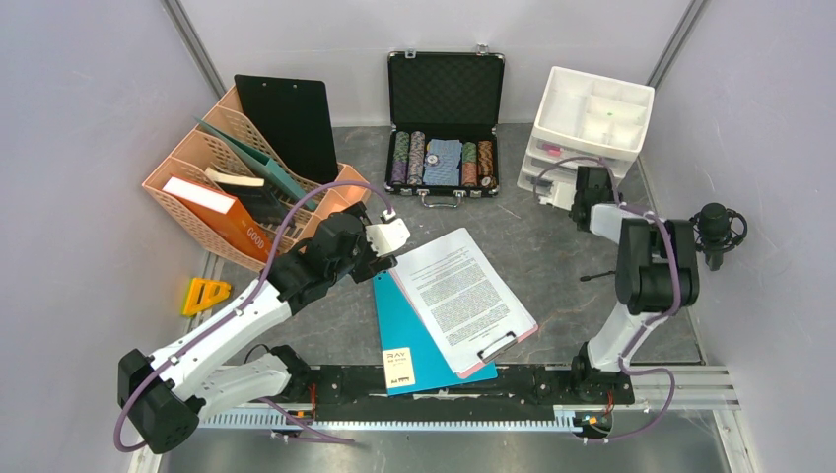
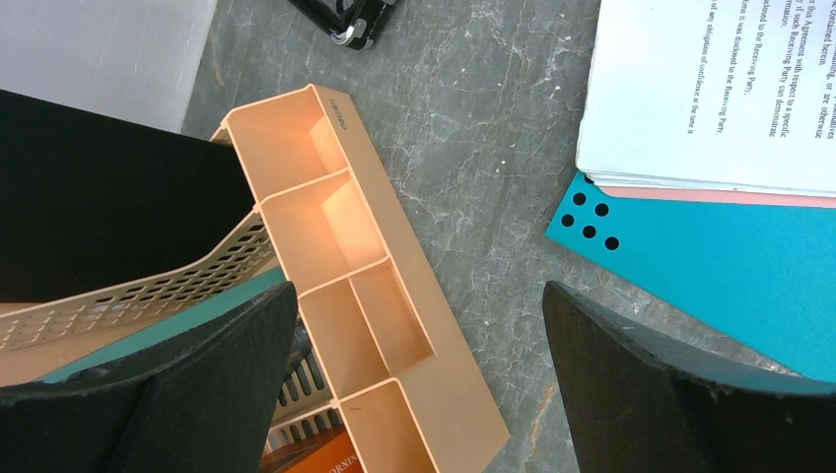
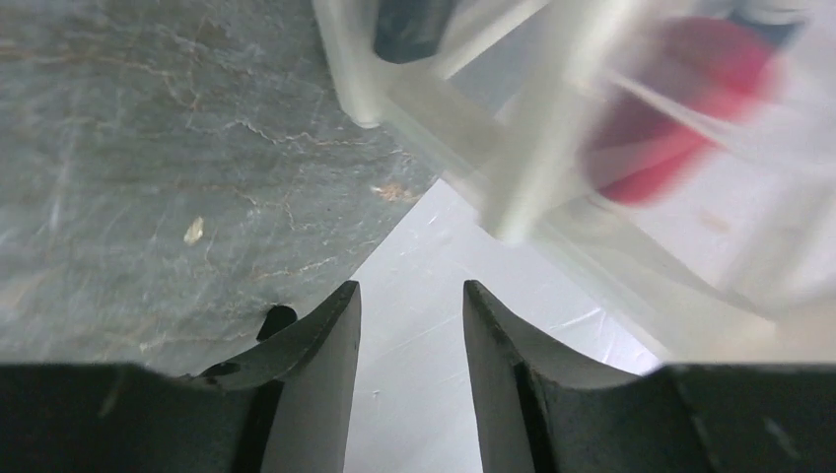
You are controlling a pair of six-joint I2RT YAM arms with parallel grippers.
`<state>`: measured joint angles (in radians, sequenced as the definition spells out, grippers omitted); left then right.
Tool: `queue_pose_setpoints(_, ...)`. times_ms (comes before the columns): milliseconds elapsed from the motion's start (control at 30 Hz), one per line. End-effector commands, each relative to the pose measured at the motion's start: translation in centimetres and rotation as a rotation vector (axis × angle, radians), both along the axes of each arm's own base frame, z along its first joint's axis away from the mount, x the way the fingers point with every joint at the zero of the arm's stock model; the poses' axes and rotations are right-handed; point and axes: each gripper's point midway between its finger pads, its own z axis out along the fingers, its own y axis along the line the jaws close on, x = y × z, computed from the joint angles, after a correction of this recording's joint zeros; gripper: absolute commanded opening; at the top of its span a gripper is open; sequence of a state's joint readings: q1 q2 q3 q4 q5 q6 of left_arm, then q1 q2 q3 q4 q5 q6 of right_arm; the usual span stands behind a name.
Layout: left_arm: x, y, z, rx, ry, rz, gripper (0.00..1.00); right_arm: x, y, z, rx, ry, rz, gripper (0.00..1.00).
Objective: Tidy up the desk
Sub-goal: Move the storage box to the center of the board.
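The desk (image 1: 552, 261) is a dark grey mottled tabletop. A clipboard with a printed sheet (image 1: 463, 296) lies across a teal folder (image 1: 414, 340) at its centre. My left gripper (image 1: 383, 254) hovers between the orange file organiser (image 1: 212, 187) and those papers. In the left wrist view it (image 2: 419, 291) is open wide, with the organiser's small front compartments (image 2: 340, 266) and bare desk below. My right gripper (image 1: 570, 202) sits low at the front of the white drawer unit (image 1: 590, 123). Its jaws (image 3: 409, 296) stand apart over a white surface, with nothing between them.
A black foam-lined case of poker chips (image 1: 444, 148) stands open at the back. A black clipboard (image 1: 288, 123) and books stand in the organiser. A yellow object (image 1: 204, 294) lies far left, a microphone (image 1: 718, 232) far right. A blurred red item (image 3: 680, 108) shows inside a translucent drawer.
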<state>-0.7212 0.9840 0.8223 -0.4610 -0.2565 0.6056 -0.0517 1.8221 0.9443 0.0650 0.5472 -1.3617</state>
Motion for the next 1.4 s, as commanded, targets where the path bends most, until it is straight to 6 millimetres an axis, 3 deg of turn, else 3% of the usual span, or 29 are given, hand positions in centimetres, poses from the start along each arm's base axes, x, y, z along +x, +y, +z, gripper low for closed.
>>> queue_pose_setpoints(0,0.8,-0.3,1.9,-0.030,-0.062,-0.004,1.00,0.2,5.0,4.4,0.362,-0.090,0.059,0.50)
queue_pose_setpoints(133,0.8,-0.5,1.8,-0.035,-0.056,-0.004,1.00,-1.1,10.7,7.4,0.723,-0.125,0.105,0.60)
queue_pose_setpoints(233,0.8,-0.6,1.8,-0.041,-0.050,-0.004,1.00,-0.8,13.4,10.6,0.911,-0.185,0.100,0.64)
queue_pose_setpoints(500,0.8,-0.7,1.9,-0.043,-0.041,-0.001,1.00,3.3,18.2,21.8,1.309,-0.412,0.114,0.67)
queue_pose_setpoints(667,0.8,-0.5,1.8,-0.028,-0.038,0.003,1.00,6.4,19.7,26.2,1.477,-0.505,0.106,0.72)
queue_pose_setpoints(900,1.3,-0.6,1.1,-0.002,-0.031,0.008,1.00,11.0,21.6,27.3,1.624,-0.524,0.039,0.72)
queue_pose_setpoints(1000,1.5,-0.8,0.9,0.001,-0.027,0.006,1.00,13.0,21.2,27.0,1.622,-0.574,0.004,0.72)
queue_pose_setpoints(1033,1.6,-0.9,0.7,0.003,-0.024,0.004,1.00,13.3,22.4,27.1,1.636,-0.572,0.005,0.72)
queue_pose_setpoints(1133,1.7,-1.0,0.4,0.010,-0.019,0.002,1.00,14.7,23.2,26.4,1.632,-0.583,-0.024,0.72)
queue_pose_setpoints(1367,2.0,-1.4,0.2,0.006,-0.016,-0.004,1.00,16.9,22.3,22.8,1.522,-0.653,-0.142,0.71)
